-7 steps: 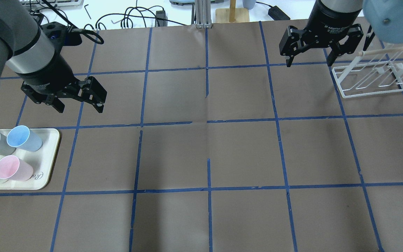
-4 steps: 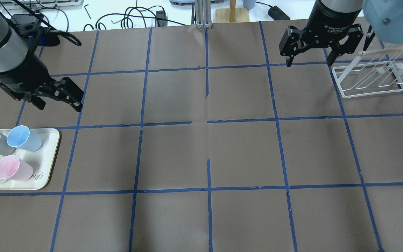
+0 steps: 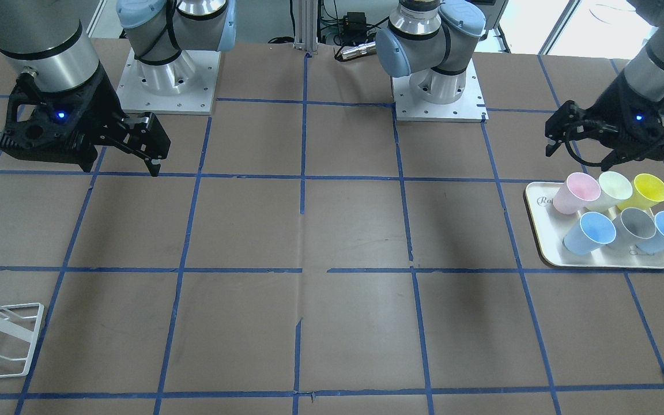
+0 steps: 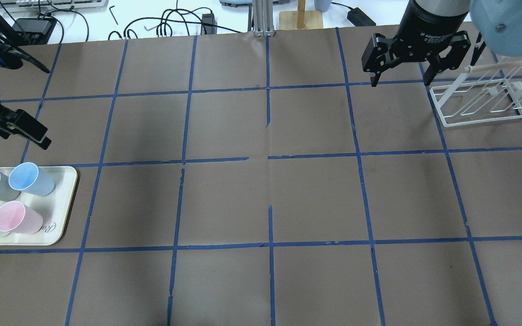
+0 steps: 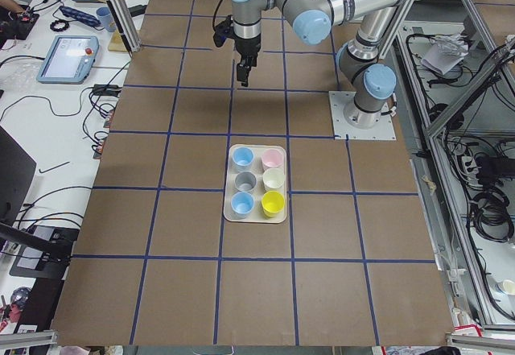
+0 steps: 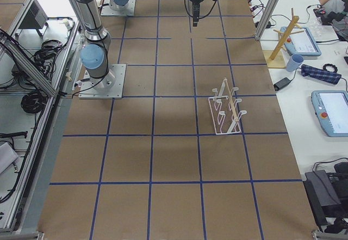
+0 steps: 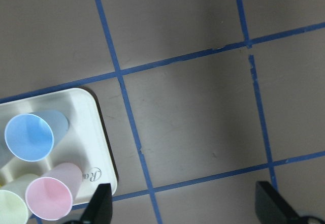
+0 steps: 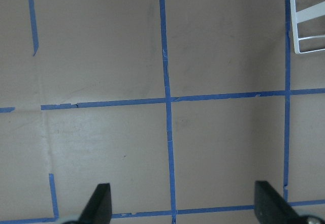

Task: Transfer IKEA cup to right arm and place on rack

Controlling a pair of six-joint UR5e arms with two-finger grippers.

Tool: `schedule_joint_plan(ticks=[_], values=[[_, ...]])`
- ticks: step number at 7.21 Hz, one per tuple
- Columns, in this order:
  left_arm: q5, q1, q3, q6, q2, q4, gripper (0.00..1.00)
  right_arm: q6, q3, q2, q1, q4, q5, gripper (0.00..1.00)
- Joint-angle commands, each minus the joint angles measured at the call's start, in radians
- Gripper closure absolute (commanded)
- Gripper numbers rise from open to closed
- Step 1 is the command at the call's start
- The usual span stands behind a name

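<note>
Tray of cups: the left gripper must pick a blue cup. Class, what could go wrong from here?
1. The IKEA cup stands close to the grey cup and pink cup on the tray; the open left gripper could knock a neighbour.
2. The rack is thin wire with slanted rods; a cup released off-centre by the right gripper could slip off.

I see the IKEA cup (image 3: 589,233), light blue, upright at a corner of the tray (image 3: 546,225). My right arm (image 4: 431,18) hangs near the white wire rack (image 4: 478,99), jaws spread.
</note>
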Motion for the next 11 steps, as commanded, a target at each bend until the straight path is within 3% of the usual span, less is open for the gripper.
schedule_joint_plan(ticks=[1,4,6,9,11], values=[[0.002,0.121,-0.001,0.237,-0.074,0.093,0.0,-0.001,0.0,0.0,0.0,0.0,0.0,0.0],[-0.004,0.206,-0.003,0.391,-0.2,0.204,0.0,0.007,0.0,-0.002,0.0,0.0,0.002,0.0],[-0.001,0.226,-0.001,0.431,-0.284,0.36,0.0,0.004,0.0,0.0,0.0,0.0,0.002,0.0],[-0.001,0.226,0.0,0.476,-0.372,0.434,0.0,0.004,0.002,-0.002,0.0,0.0,0.0,0.0],[0.0,0.228,0.0,0.488,-0.399,0.433,0.06,0.002,0.002,0.0,0.0,-0.002,0.002,0.0]])
